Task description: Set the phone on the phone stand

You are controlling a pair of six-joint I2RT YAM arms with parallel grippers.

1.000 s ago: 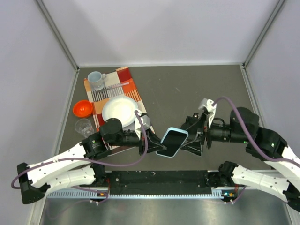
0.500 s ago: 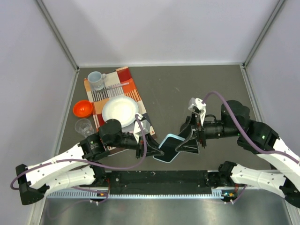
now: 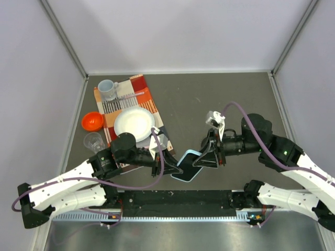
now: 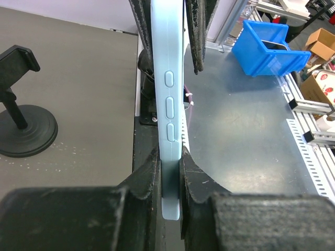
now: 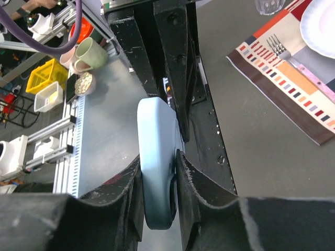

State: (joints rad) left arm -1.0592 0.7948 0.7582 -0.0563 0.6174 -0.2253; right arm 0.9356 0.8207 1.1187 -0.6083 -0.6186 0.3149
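Observation:
The phone (image 3: 187, 164), black screen with a light blue edge, hangs above the table's near edge between both arms. My left gripper (image 3: 170, 166) is shut on its left end; in the left wrist view the blue edge (image 4: 167, 94) runs up from between my jaws. My right gripper (image 3: 202, 159) is still closing on the opposite end. The phone stand (image 4: 23, 123), a black disc base with a short upright and clip, stands on the table to the left in the left wrist view. In the top view my right gripper hides it.
A striped placemat (image 3: 146, 94) at the left carries a white plate (image 3: 135, 121) and a mug (image 3: 107, 89). An orange bowl (image 3: 91, 121) and a clear glass (image 3: 94, 140) sit beside it. A black rail (image 3: 178, 198) runs along the near edge. A blue bin (image 4: 264, 47) lies off the table.
My right gripper moved left onto the phone's end and is still closing on it. The phone shifted slightly left and down. My left gripper kept its grip.

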